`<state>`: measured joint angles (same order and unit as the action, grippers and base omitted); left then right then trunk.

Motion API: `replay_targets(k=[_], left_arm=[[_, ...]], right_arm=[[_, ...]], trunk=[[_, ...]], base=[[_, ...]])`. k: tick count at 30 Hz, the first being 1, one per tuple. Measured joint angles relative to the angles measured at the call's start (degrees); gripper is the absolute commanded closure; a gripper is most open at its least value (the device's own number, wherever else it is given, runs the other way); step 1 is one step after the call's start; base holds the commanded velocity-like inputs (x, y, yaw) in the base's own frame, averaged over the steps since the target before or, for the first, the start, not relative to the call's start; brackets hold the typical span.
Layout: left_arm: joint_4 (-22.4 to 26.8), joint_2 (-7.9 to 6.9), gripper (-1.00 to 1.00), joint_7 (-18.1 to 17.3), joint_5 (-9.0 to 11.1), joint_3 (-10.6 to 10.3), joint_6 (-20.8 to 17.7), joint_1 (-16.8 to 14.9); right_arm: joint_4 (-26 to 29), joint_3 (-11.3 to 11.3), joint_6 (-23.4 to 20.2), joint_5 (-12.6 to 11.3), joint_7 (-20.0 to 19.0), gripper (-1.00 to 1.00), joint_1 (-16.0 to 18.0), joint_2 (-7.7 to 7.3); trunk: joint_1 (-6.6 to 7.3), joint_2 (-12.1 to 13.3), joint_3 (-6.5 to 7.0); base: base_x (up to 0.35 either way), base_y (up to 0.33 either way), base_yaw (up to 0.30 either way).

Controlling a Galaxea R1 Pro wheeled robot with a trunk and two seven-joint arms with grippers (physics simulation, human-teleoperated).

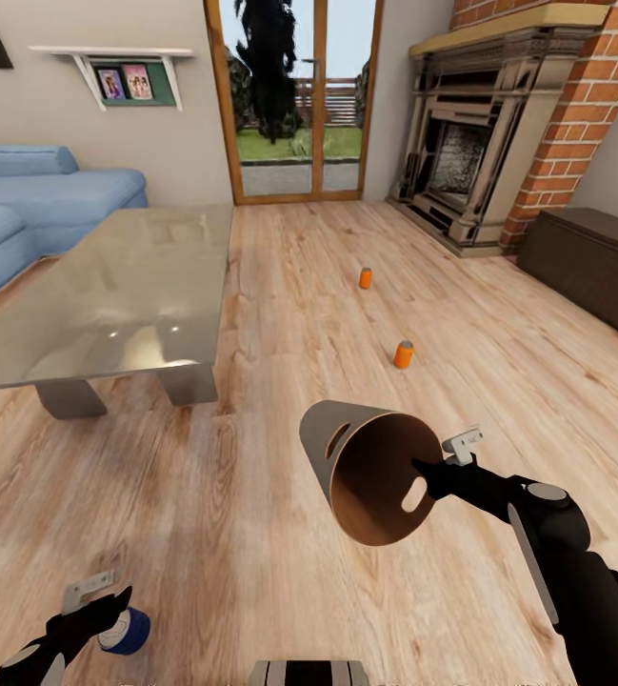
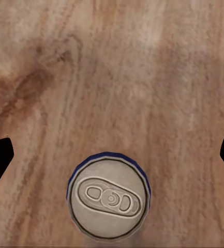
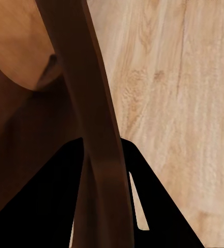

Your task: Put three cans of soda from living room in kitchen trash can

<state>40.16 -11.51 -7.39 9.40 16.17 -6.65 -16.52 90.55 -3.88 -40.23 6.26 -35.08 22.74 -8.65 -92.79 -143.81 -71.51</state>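
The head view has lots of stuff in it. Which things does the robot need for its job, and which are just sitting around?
For the job:
blue can, beside the left tool
two orange cans on the floor, near and far
trash can, gripped by the right tool

Just sitting around:
glass table
blue sofa
brick fireplace
photo shelf

Glossy black arms with grey joint caps (image 1: 546,493), black jaws, pale grey wrist brackets (image 1: 465,443).
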Motion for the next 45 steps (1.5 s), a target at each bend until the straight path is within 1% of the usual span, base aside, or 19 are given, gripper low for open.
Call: replay_targets(k=[1, 16, 24, 30, 34, 41, 45], left_arm=[[0.0, 0.03, -1.0, 0.0, 0.0, 0.0, -0.01, 0.0], [-0.06, 0.07, -1.0, -0.04, 0.0, 0.0, -0.03, 0.0], [-0.08, 0.04, -1.0, -0.07, 0.0, 0.0, -0.1, 0.0], [-0.08, 0.07, -1.0, -0.15, 0.0, 0.0, -0.47, 0.0], [-0.08, 0.08, -1.0, -0.16, 0.0, 0.0, -0.61, 0.0], [-0.08, 0.09, -1.0, -0.11, 0.0, -0.07, -0.64, 0.0], [-0.08, 0.04, -1.0, -0.14, 0.0, -0.07, -0.55, 0.0]], right_arm=[[0.0, 0.0, 0.0, 0.01, 0.0, 1.0, 0.0, 0.01], [0.01, -0.03, -0.01, -0.05, 0.0, 1.0, 0.01, -0.02], [0.01, -0.54, -0.29, 0.0, 0.01, 1.0, 0.1, -0.14], [0.04, -0.5, -0.6, 0.04, 0.01, 1.0, 0.63, -0.07], [0.06, -0.48, -1.86, 0.19, 0.02, 1.0, 1.8, -0.11], [0.08, -0.46, -3.19, 0.18, 0.01, 1.0, 2.42, -0.14], [0.1, -0.45, -3.32, -0.05, 0.0, 1.0, 2.46, -0.14]], trunk=[[-0.03, -0.01, -0.22], [-0.02, -0.02, -0.23], [-0.02, -0.02, -0.23], [-0.18, -0.09, -1.55], [-0.28, -0.15, -2.43], [-0.46, -0.24, -3.99], [-0.46, -0.24, -3.99]], base=[[0.0, 0.0, 0.0], [0.0, 0.0, 0.0], [0.0, 0.0, 0.0], [0.0, 0.0, 0.0], [0.0, 0.0, 0.0], [0.0, 0.0, 0.0], [0.0, 0.0, 0.0]])
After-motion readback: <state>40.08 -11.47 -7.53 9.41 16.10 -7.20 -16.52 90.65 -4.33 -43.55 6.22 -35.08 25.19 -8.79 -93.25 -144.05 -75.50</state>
